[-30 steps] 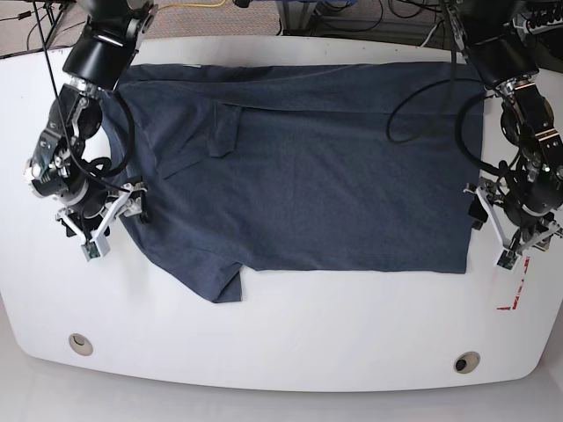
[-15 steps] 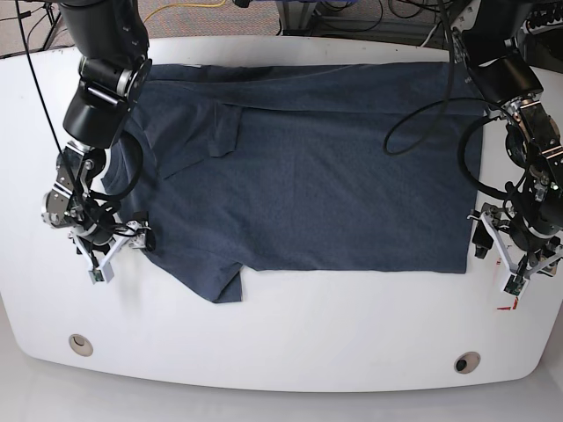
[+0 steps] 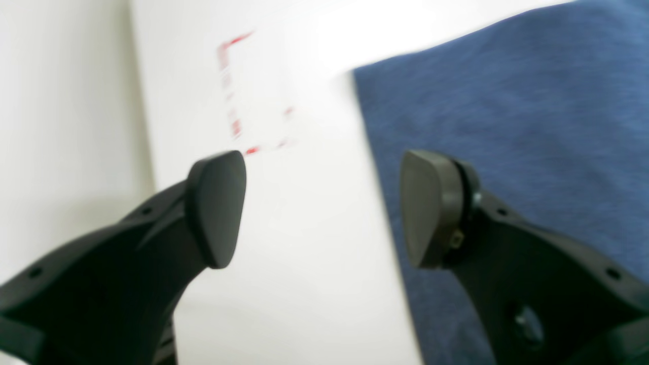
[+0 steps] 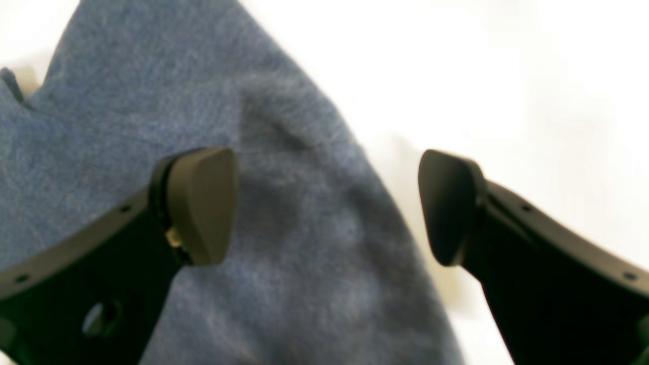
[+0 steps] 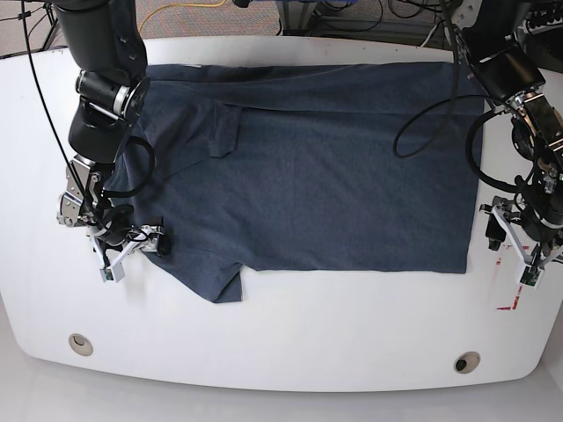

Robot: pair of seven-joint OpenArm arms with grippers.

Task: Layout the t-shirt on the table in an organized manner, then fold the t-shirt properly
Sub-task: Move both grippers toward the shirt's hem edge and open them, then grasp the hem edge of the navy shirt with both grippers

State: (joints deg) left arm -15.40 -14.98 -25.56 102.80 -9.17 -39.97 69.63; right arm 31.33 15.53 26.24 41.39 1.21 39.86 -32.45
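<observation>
My right gripper [image 4: 327,205] hangs spread wide, empty, straddling the sloping edge of the shirt [image 5: 308,167] near the lower sleeve at about 8 o'clock on the table [image 5: 290,343]. One pad is over cloth, the other over bare white. My left gripper [image 3: 319,208] is spread too, empty, straddling the hem edge at about 4 o'clock, close to the red mark [image 3: 238,96].

The step, as I judge it, is taking the near corners for a fold. To do it well I should lower both grippers until the pads bracket the edge, pinch only a short bite of cloth, close both together, and lift evenly so the panel does not skew.

The shirt lies flat, its long axis running 9 to 3 o'clock, with the sleeves and shoulders at 9 and the hem at 3. The far side looks already folded in, one sleeve lying on top near 10 o'clock.
</observation>
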